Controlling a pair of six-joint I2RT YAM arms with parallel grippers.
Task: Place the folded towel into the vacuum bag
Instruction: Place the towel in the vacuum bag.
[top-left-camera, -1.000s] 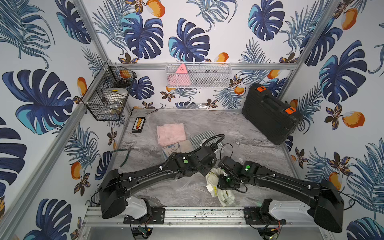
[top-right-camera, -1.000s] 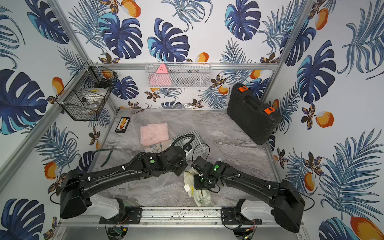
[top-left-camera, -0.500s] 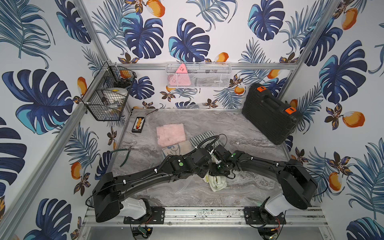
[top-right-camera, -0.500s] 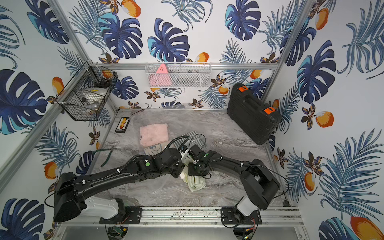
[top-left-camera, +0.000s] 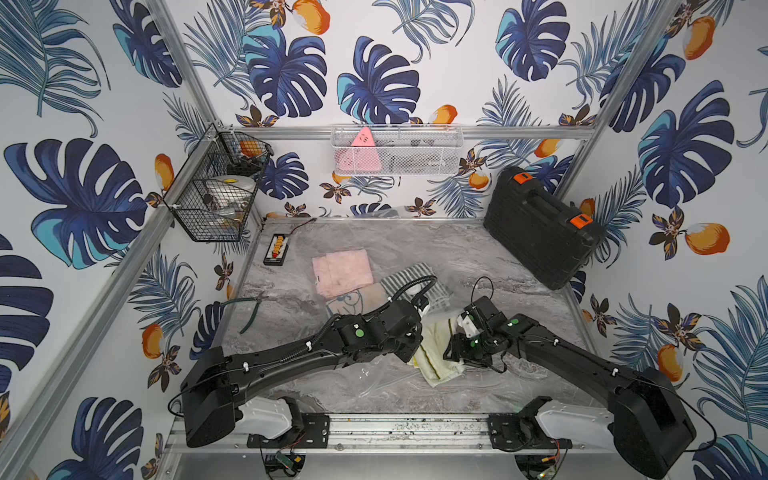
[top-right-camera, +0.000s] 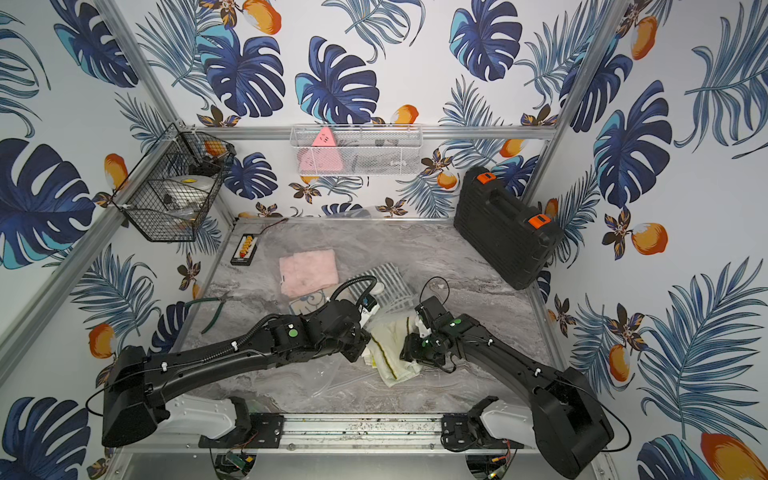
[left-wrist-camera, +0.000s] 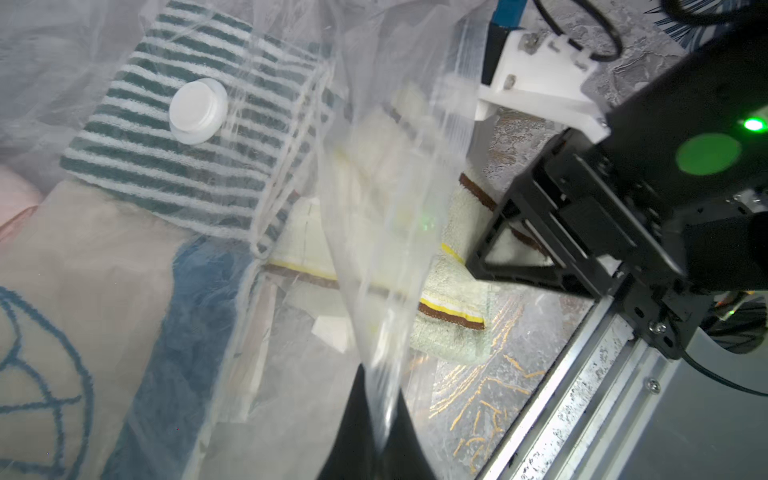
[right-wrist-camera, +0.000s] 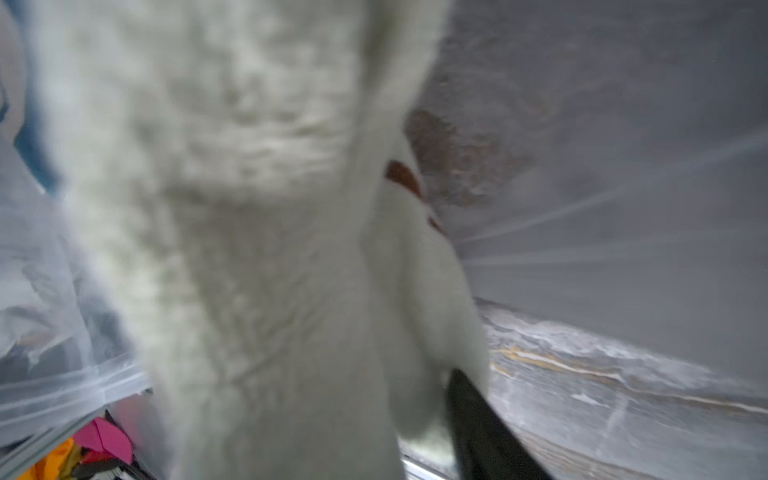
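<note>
The cream towel (top-left-camera: 436, 353) is lying bunched on the marble tabletop (top-left-camera: 478, 257) between the two arms in both top views, its pile thick and looped, with a brown-and-yellow band (left-wrist-camera: 451, 316) running along its hem. In the left wrist view it is sitting partly under a raised flap of the vacuum bag (left-wrist-camera: 386, 216), which is looking thin, clear and creased. The bag's round white valve (left-wrist-camera: 198, 110) is resting over a green-and-white striped towel (left-wrist-camera: 174, 166), and a beige cloth with blue stitching (left-wrist-camera: 83, 291) is lying beside that.

The left gripper (left-wrist-camera: 376, 419) is pinching the bag's flap, its jaws shut on the plastic and lifting it.

The right gripper (left-wrist-camera: 519, 253) is pressing against the cream towel's edge; whether its jaws are clamping the cloth cannot be told, as the right wrist view is filling with blurred towel.

A pink towel (top-left-camera: 343, 272) is lying farther back.
</note>
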